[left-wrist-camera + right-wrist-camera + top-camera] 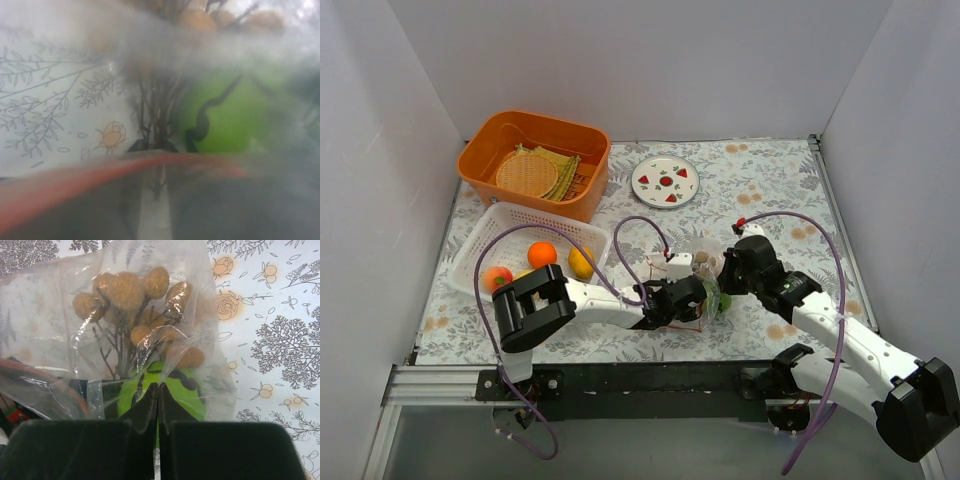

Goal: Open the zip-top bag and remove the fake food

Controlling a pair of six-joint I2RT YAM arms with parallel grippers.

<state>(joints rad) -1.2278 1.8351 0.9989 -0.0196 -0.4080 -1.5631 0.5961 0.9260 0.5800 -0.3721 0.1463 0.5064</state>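
- Top external: the zip-top bag (697,262) lies on the table between the two arms. The left gripper (697,298) is at its near-left edge and the right gripper (728,287) is at its right side. The white basket (485,240), well to the left, holds an orange fruit (542,254) and a lemon (580,262). Neither grip can be read from this height. If the arms pull unevenly, the whole pouch would likely slide or lift and the mouth would not part.
- Left wrist: plastic sits right against the lens and blurs everything. The red zip strip (100,172) crosses the lower frame, with the green ball (225,117) behind it. The fingers cannot be made out, so it cannot be told whether this gripper is wide or closed. If it has no real hold on one lip of the strip, any pull opens nothing.
- Right wrist: the jaws are pressed together on a fold of the bag's film, just in front of the green ball (172,390). The tan bits (135,290) sit deeper in on dark twigs. The pinch appears to be on thin body film, apart from the zip strip at the left edge.
  - A tug could stretch or tear the film, or let it slip free.
  - It could also catch both walls together and keep the zip sealed.
  - A sudden release might roll the ball out and scatter the bits.
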